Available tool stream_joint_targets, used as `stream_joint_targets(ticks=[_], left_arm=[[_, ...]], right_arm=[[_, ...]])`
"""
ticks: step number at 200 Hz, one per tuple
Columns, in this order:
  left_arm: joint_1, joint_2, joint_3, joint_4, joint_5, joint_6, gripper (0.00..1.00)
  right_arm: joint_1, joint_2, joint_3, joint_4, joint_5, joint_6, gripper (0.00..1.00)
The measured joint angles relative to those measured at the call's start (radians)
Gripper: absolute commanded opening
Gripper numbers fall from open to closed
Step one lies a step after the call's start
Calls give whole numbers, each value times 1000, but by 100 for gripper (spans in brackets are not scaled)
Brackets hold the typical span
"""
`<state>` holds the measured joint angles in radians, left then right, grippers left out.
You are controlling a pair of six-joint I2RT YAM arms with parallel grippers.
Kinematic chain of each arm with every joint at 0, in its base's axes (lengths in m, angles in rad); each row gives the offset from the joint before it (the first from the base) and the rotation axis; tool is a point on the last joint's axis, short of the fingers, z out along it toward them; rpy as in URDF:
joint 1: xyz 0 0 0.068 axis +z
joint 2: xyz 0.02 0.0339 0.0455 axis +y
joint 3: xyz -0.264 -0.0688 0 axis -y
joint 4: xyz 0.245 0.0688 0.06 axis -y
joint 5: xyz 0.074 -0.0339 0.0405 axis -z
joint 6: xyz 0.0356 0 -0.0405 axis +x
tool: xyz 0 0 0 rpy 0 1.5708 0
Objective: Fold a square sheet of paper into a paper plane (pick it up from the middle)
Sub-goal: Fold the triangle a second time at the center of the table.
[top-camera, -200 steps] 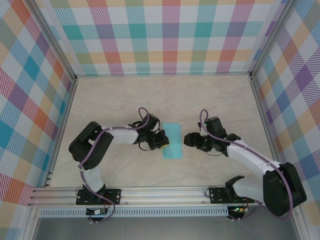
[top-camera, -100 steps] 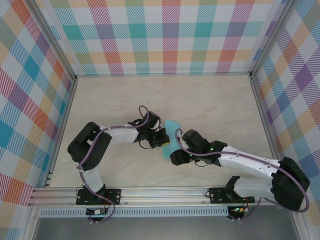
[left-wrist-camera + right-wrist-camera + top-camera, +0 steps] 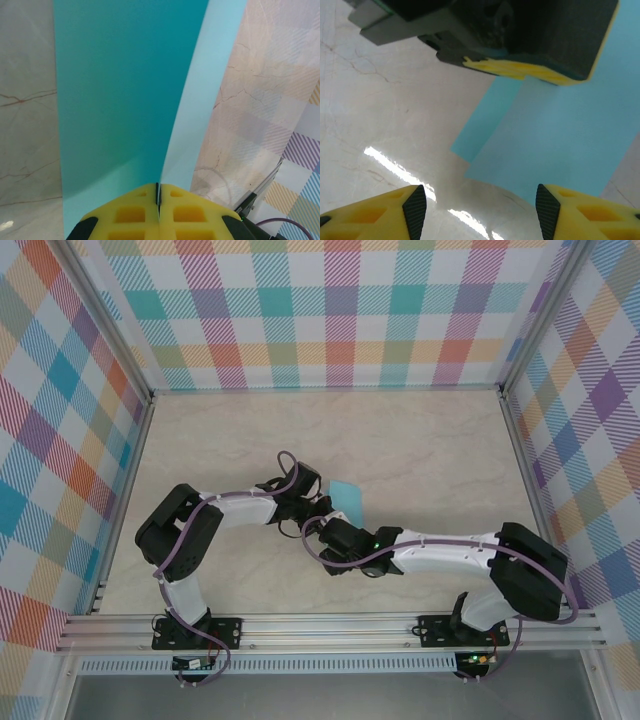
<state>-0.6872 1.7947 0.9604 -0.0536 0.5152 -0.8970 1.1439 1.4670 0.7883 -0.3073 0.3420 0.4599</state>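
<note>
The square sheet of paper (image 3: 348,498) is teal, folded into a strip, and lies just right of the table's centre. My left gripper (image 3: 312,517) is shut on the strip's near left edge. In the left wrist view the yellow fingers (image 3: 130,215) pinch the paper (image 3: 120,100), and one lighter flap (image 3: 205,100) rises along the crease. My right gripper (image 3: 328,532) sits just in front of the left one, open. Seen from the right wrist, its fingertips (image 3: 415,210) stand wide apart over bare table, with the paper's corner (image 3: 560,135) ahead and the left gripper (image 3: 530,70) above it.
Plaid walls (image 3: 340,310) close the table (image 3: 420,440) in on the back and both sides. An aluminium rail (image 3: 330,625) runs along the near edge. The right arm (image 3: 450,550) lies stretched across the front of the table from right to left.
The right arm has swung left from the paper's right side to just in front of the left gripper. The paper's near end has lifted and curled; the left gripper stayed shut on it.
</note>
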Motion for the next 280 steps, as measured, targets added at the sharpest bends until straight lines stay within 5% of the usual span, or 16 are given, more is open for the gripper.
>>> stream_joint_targets(ticks=[131, 157, 177, 221, 243, 280], left_arm=[[-3, -16, 0, -7, -7, 0, 7], [-5, -25, 0, -8, -11, -3, 16], [-5, -43, 0, -13, -22, -3, 42], [-5, -154, -3, -85, -123, -10, 68], [-5, -241, -15, -126, -189, -11, 67], [-7, -334, -70, -135, -230, -19, 37]], right_arm=[[3, -1, -11, 50, 77, 75, 8], [-3, -30, -30, 49, 75, 78, 3], [-19, -52, -45, 48, 57, 77, 3], [-120, -136, -97, 66, -71, 62, 4], [-203, -192, -136, 90, -176, 51, 5], [-352, -230, -173, 118, -356, 45, 6]])
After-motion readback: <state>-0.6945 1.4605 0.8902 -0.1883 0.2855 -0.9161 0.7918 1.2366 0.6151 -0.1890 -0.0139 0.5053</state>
